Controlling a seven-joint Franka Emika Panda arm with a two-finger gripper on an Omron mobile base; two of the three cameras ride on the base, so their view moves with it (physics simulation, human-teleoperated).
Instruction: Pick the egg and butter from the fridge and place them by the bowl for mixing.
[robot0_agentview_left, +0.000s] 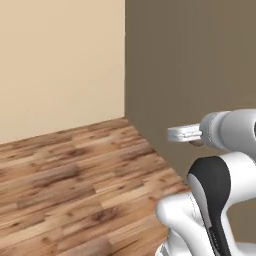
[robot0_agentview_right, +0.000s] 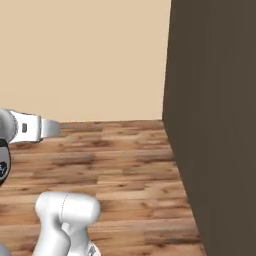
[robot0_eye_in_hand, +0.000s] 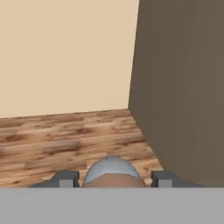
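While the arm (robot0_agentview_left: 220, 190) hangs over the wooden floor (robot0_agentview_left: 75, 175), the fingers (robot0_eye_in_hand: 113, 178) are clenched on an egg (robot0_eye_in_hand: 111, 173), its pale rounded end pointing toward 12 o'clock in the hand view. Its long axis seems to run along the fingers, though most of it is hidden. A dark brown wall (robot0_eye_in_hand: 183, 87) stands at 3 o'clock, a beige wall (robot0_eye_in_hand: 65, 57) at 11.

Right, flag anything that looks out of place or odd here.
One thing stands out: a rounded brown-and-grey object sits between the hand's fingertips, likely the egg, though I cannot tell. Around it are just wood floor, beige wall and a dark brown panel, undamaged.
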